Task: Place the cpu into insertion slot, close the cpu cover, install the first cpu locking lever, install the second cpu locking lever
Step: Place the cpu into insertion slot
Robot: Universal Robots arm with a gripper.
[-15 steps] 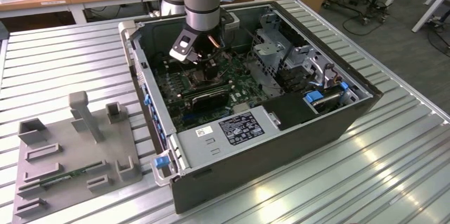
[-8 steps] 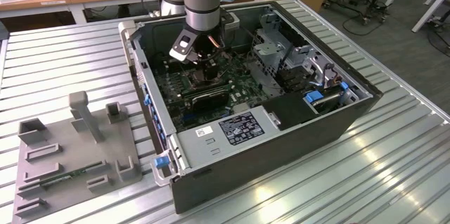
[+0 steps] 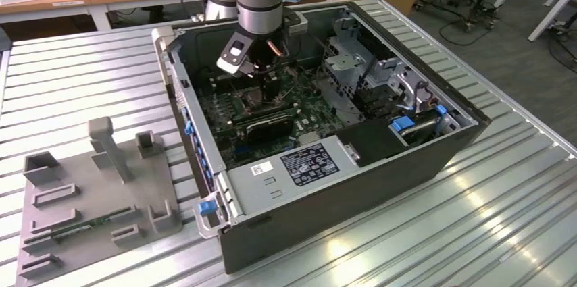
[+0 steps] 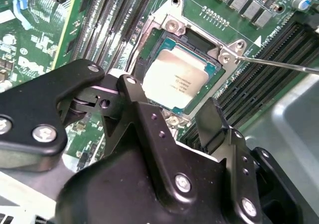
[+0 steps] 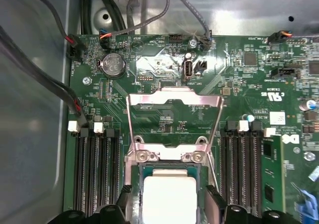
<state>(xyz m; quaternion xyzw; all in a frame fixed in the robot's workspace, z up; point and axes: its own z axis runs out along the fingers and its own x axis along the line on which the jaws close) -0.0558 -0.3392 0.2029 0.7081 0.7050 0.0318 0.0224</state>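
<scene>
The cpu (image 4: 177,77) (image 5: 169,194), a pale square chip, lies flat in the insertion slot (image 4: 172,25) (image 5: 169,155) on the green board. The cpu cover (image 5: 174,100) is swung open and stands back from the slot. My gripper (image 4: 172,97) (image 5: 169,198) hovers right over the chip. Its black fingers (image 4: 130,84) straddle the chip on two sides, with a small gap showing at each edge. A thin lever rod (image 4: 279,64) sticks out from one corner of the slot. In the exterior view the gripper (image 3: 261,74) reaches down into the open computer case (image 3: 361,165).
Memory slots (image 5: 94,174) flank the socket on both sides, and cables (image 5: 45,79) run along the case wall. A drive cage (image 3: 361,71) fills the case toward the exterior view's right. A grey fixture (image 3: 99,186) sits on the table at the exterior view's left.
</scene>
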